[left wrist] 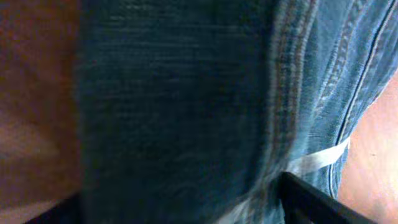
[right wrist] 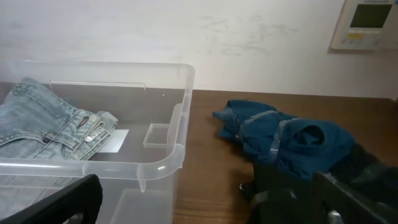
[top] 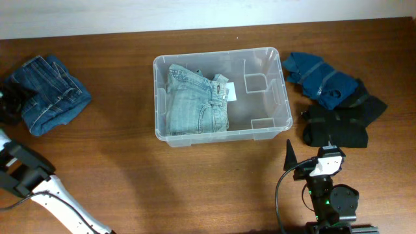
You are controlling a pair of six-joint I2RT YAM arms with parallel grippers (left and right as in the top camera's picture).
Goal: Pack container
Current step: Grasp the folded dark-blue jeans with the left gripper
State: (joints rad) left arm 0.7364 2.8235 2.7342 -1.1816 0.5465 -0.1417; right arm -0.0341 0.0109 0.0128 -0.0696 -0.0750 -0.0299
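- Across the wooden table [top: 130, 182], clothes lie on both sides, probably so each arm can reach its own pile.
- At its middle sits the container [top: 288, 104], with folded light jeans [top: 195, 101] filling its left half. The right half looks kept free for more.
- Far left lie the dark jeans [top: 52, 97]. The left gripper [left wrist: 174, 205] has a finger on either side of the denim, but blur hides whether it pinches.
- A teal garment [top: 318, 75] and a black garment [top: 338, 123] touch, right of the bin.
- The right gripper [right wrist: 205, 202] hangs spread wide and empty, its fingertips in view.
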